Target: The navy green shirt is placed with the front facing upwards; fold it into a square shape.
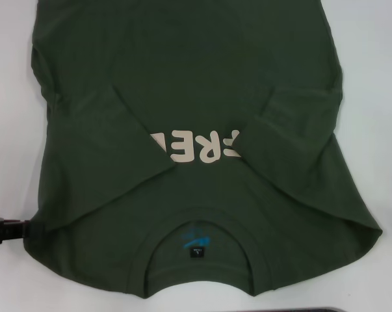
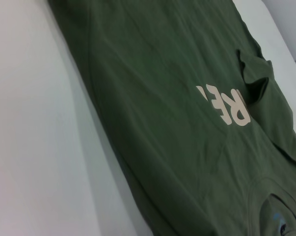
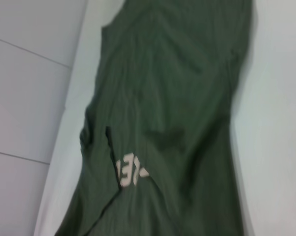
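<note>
Shirt (image 1: pixel 196 97) beside left gripper (image 1: pixel 4 229)

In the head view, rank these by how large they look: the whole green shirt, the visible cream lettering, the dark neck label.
1. The navy green shirt, filling most of the view.
2. The cream lettering, partly covered by both folded-in sleeves.
3. The neck label, clearly smallest.
No close calls; all lie flat on the white table.

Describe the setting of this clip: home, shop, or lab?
Probably a lab or test bench, though that's a guess: a plain white table bearing only the navy green shirt, both sleeves folded in, and bare pale panelled surfaces beyond the table's edge.
</note>
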`<move>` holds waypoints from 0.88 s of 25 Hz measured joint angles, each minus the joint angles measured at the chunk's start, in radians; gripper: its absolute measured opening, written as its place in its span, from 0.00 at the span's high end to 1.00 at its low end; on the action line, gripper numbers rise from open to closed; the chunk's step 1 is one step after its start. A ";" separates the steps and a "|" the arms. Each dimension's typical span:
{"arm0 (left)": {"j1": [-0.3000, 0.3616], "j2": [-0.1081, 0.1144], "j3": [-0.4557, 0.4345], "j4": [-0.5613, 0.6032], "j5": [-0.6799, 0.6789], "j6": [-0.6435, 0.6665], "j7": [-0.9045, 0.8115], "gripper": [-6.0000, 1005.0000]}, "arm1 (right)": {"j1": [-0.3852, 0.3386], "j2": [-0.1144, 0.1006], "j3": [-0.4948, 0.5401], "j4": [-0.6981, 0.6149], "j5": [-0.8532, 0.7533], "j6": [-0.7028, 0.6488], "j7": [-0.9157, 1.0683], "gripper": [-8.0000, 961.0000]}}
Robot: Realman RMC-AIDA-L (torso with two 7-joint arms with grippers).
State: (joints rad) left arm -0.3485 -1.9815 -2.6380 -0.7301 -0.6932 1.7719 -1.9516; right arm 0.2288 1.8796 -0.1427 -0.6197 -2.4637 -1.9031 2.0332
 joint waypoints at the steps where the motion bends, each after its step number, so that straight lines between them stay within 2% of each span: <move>1: -0.001 -0.001 0.003 0.000 0.000 0.000 0.000 0.93 | 0.000 0.000 0.000 0.000 -0.010 0.000 0.005 0.31; 8: -0.004 -0.002 0.013 0.000 0.000 0.000 -0.002 0.93 | 0.020 0.007 -0.003 0.007 -0.072 0.007 0.036 0.32; 17: -0.006 0.001 0.013 0.000 0.000 -0.002 -0.004 0.93 | 0.068 0.033 -0.026 0.011 -0.122 0.023 0.053 0.32; 22: -0.006 0.003 0.013 0.000 0.000 -0.002 -0.004 0.93 | 0.091 0.039 -0.038 0.012 -0.148 0.038 0.070 0.32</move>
State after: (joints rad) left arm -0.3545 -1.9784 -2.6247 -0.7301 -0.6933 1.7701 -1.9556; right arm 0.3197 1.9185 -0.1804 -0.6073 -2.6116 -1.8654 2.1035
